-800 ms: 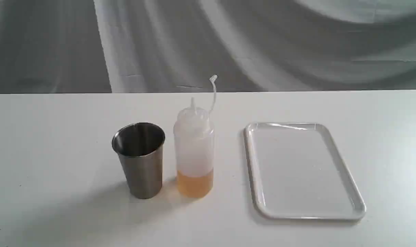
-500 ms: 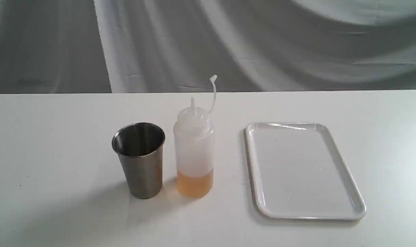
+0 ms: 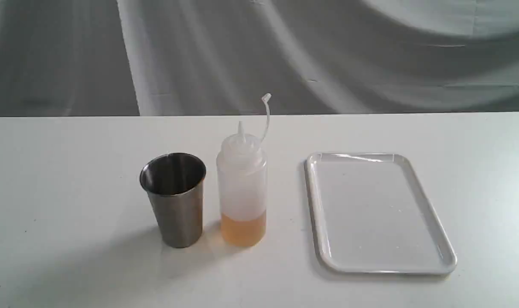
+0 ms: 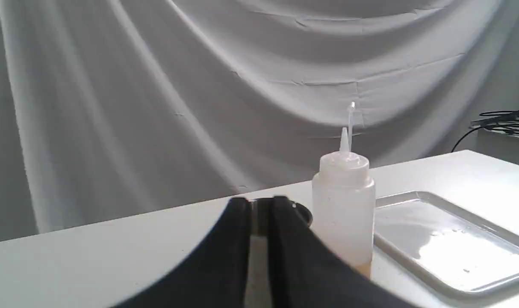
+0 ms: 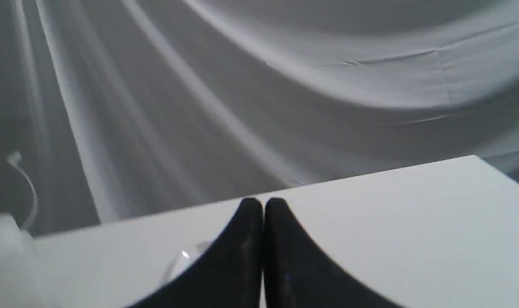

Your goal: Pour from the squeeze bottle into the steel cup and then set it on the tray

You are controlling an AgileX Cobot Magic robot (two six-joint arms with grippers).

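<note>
the left gripper [image 4: 260, 205] has its dark fingers a thin slit apart, clamped on nothing. the right gripper [image 5: 263, 203] has its fingers pressed together, empty. on the white table [image 3: 71, 171] the steel cup [image 3: 176, 201] stands upright. the squeeze bottle [image 3: 242, 188] stands upright just beside it, amber liquid low inside. the tray [image 3: 449, 256] lies flat, apart from the bottle on the side away from the cup. grey draped cloth [image 3: 285, 55] hangs behind.
</note>
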